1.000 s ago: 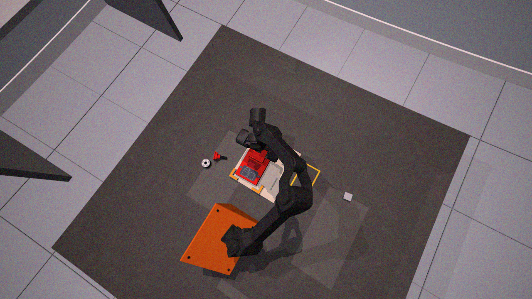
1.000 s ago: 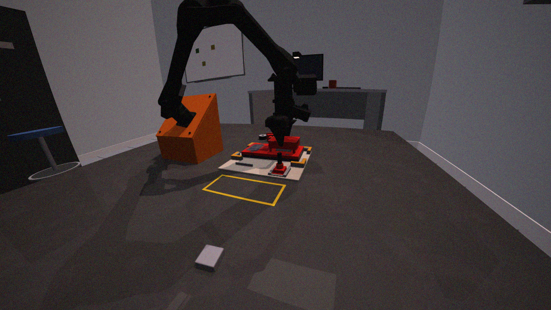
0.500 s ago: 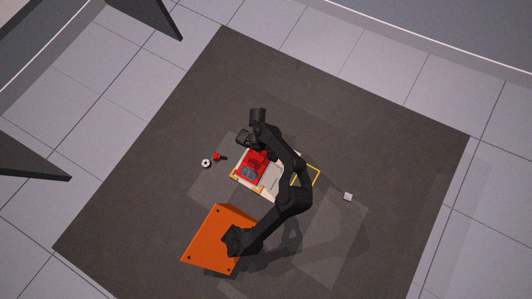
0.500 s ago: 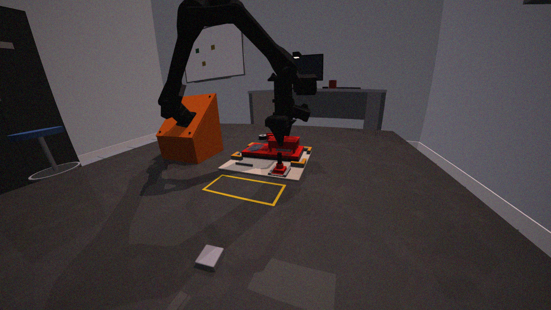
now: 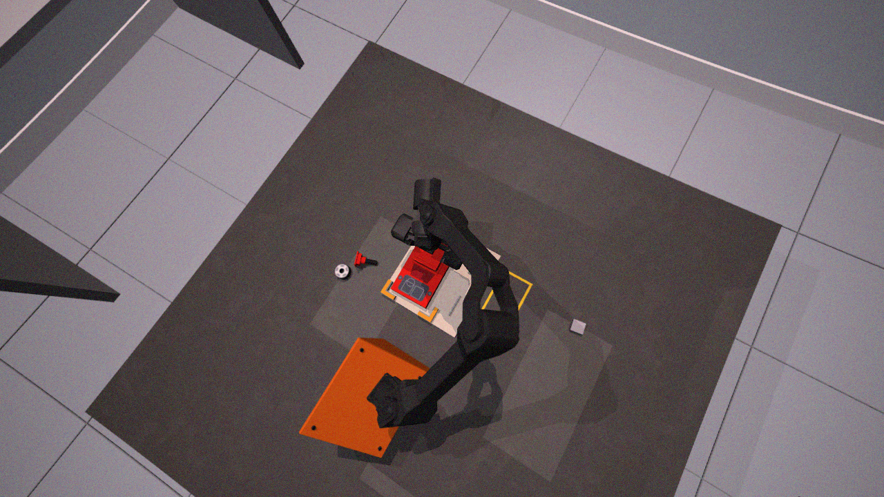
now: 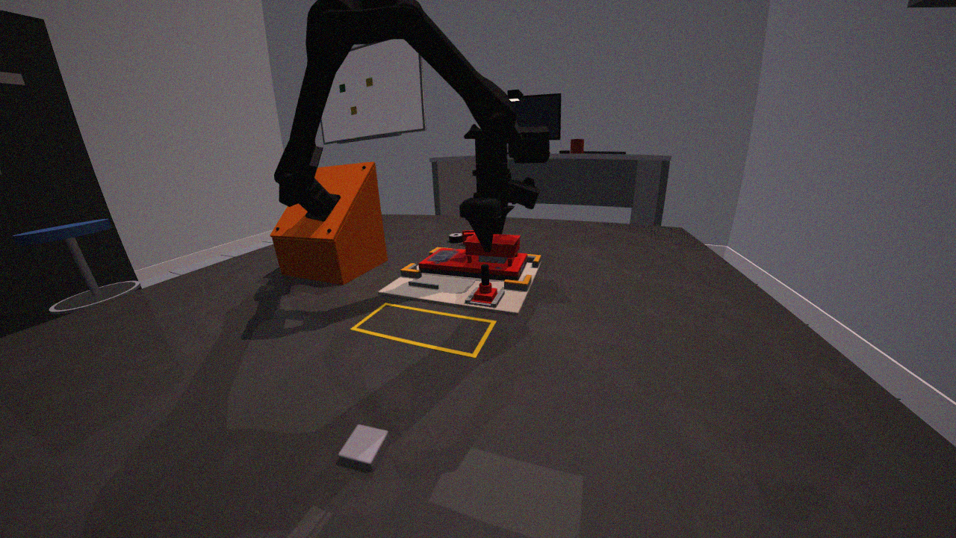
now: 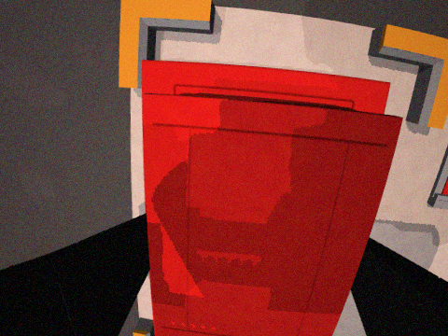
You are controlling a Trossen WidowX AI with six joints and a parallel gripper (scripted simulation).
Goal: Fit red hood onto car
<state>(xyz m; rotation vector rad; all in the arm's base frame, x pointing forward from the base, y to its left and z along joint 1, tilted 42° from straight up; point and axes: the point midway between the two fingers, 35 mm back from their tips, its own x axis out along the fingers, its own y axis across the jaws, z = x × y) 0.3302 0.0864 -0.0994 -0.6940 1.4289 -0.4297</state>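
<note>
The red hood [image 5: 427, 259] [image 6: 506, 246] [image 7: 243, 177] is between the fingers of my gripper [image 5: 434, 250] [image 6: 491, 244] [image 7: 257, 261], which is shut on its sides. The hood is roof up and low over the rear part of the red chassis [image 5: 436, 286] [image 6: 461, 264] [image 7: 201, 70]. In the exterior view short posts and a grey strip of the engine block show under the roof. The chassis lies in the pale jig [image 5: 447, 324] [image 6: 394, 288] [image 7: 280, 28] between orange corner brackets. The corner holes and peg tips are hidden, so I cannot tell whether the pegs are in the holes.
A red part with a black peg [image 6: 485, 293] stands on the jig beside the chassis. A yellow outline [image 5: 524, 296] [image 6: 413, 341] lies past it. A wheel [image 5: 341, 270] and a red-and-black part [image 5: 360, 259] lie opposite. A pale block [image 5: 577, 326] [image 6: 363, 442] and my orange base [image 5: 340, 402] [image 6: 361, 227] are farther off.
</note>
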